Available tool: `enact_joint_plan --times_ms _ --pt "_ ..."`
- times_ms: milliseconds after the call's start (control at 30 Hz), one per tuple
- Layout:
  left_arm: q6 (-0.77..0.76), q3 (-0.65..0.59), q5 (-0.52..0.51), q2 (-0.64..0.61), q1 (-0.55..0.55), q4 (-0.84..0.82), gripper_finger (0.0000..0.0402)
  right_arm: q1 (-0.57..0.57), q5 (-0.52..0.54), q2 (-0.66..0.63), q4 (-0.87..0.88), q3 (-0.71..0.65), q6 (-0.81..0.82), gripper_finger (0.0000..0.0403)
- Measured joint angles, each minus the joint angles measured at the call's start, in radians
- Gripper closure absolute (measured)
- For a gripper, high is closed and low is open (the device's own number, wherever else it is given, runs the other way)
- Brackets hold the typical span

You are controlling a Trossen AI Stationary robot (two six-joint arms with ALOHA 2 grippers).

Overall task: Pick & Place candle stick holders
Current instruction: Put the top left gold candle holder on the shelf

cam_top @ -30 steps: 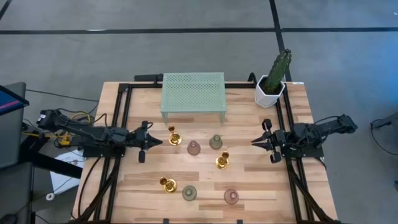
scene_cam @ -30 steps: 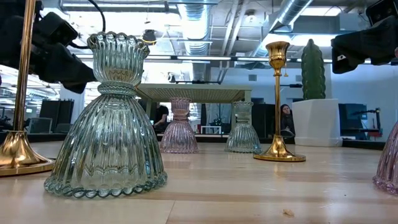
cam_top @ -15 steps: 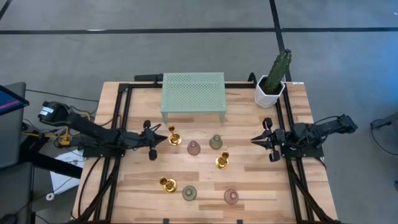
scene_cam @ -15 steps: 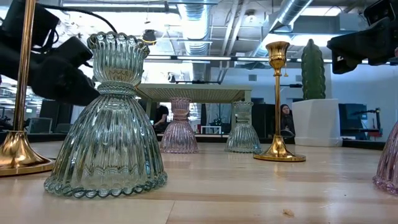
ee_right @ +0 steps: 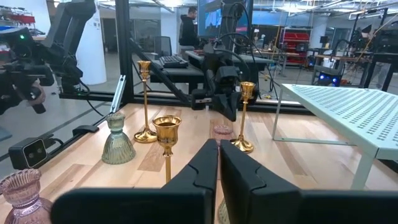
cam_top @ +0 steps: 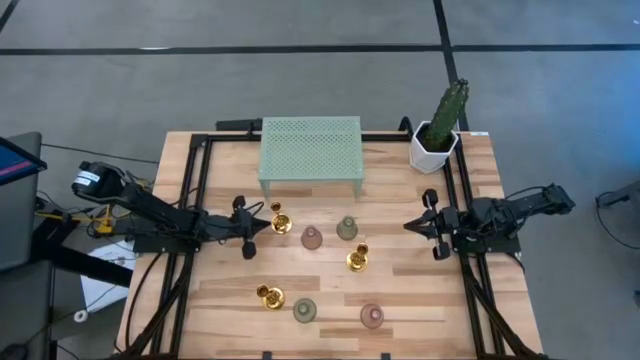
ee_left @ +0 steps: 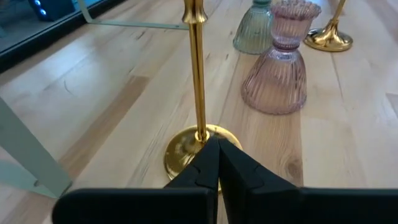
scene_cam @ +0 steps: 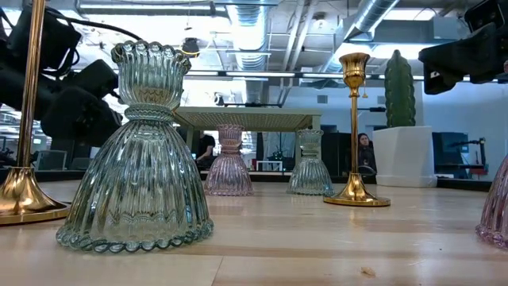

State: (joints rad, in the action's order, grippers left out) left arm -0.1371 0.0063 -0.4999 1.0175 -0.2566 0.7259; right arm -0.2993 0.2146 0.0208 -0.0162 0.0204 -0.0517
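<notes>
Three gold candle stick holders stand on their round bases on the table: one (cam_top: 281, 217) in front of the mint stand, one (cam_top: 357, 258) mid-table, one (cam_top: 270, 296) near the front. Two pink bell holders (cam_top: 312, 237) (cam_top: 372, 316) and two green ones (cam_top: 347, 229) (cam_top: 305, 310) stand between them. My left gripper (cam_top: 263, 226) is shut, low, just left of the far gold holder (ee_left: 198, 93). My right gripper (cam_top: 410, 226) is shut and empty at the table's right, level. My left gripper's shut fingertips (ee_left: 214, 149) stand level at the left rim of the far gold holder's round base (ee_left: 180, 146), coming from the table's left. I cannot tell whether they touch it. The holder stands upright on the table.
A mint green perforated stand (cam_top: 310, 147) stands at the table's far middle, and a cactus in a white pot (cam_top: 438, 128) at the far right. Black frame rails (cam_top: 195, 200) run along both sides. A green holder (scene_cam: 135, 151) fills the low view's foreground.
My left gripper has gone toward the table's right, up to the far gold holder, staying shut and coming down low. The holders stand as before.
</notes>
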Motion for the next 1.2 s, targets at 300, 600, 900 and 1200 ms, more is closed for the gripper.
enact_joint_plan --times_ms 300,600,900,1200 --pt "-0.003 0.000 -0.001 0.026 0.003 0.115 0.0309 0.000 0.000 0.000 0.000 0.000 0.000 0.0395" --pt "-0.036 0.025 -0.001 0.095 0.061 0.138 0.0229 0.000 0.000 0.000 0.001 0.001 0.000 0.0395" --pt "-0.036 0.103 0.000 0.234 0.103 0.151 0.0219 0.000 0.000 0.000 0.001 0.001 0.000 0.0395" --pt "-0.036 0.149 0.000 0.307 0.102 0.160 0.0246 0.000 0.000 0.000 0.001 0.001 0.000 0.0395"
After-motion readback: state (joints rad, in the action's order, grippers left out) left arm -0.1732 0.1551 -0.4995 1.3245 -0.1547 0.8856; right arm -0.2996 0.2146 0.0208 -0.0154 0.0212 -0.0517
